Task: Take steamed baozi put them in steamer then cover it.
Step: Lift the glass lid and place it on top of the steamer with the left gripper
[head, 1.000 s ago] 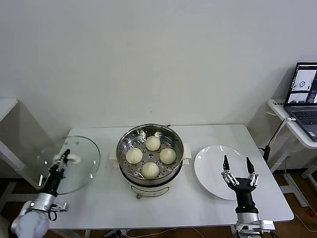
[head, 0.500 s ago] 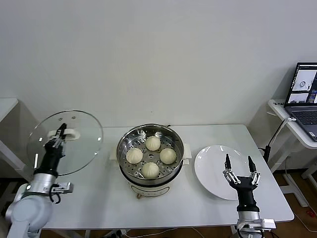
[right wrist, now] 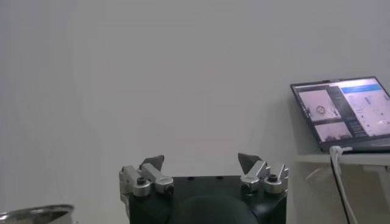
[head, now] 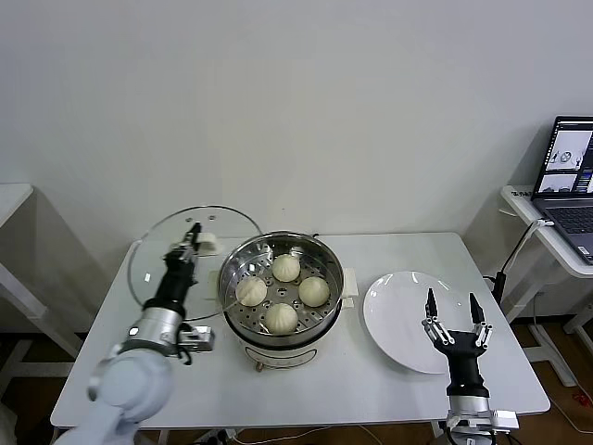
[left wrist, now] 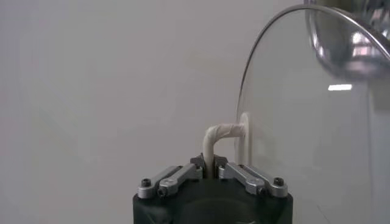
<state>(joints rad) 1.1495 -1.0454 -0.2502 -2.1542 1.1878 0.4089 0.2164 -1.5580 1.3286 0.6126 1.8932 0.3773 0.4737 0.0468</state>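
Observation:
Four cream-white baozi (head: pixel 281 318) sit in the shiny steel steamer (head: pixel 233 264) at the middle of the table. My left gripper (head: pixel 192 236) is shut on the white handle (left wrist: pixel 214 136) of the clear glass cover (head: pixel 157 260). It holds the cover tilted on edge just left of the steamer, its rim overlapping the steamer's left side. In the left wrist view the cover (left wrist: pixel 311 115) stands upright beside the steamer's rim (left wrist: pixel 347 45). My right gripper (head: pixel 455 311) is open and empty, pointing up over the near edge of the white plate (head: pixel 397 311).
The white table (head: pixel 389 389) has free surface in front of the steamer. A side table with an open laptop (head: pixel 567 181) and cables stands at the far right. A white shelf edge (head: pixel 11 195) lies at the far left.
My left gripper has carried the cover up off the table's left end and then right, until it is next to the steamer. The right gripper has barely moved.

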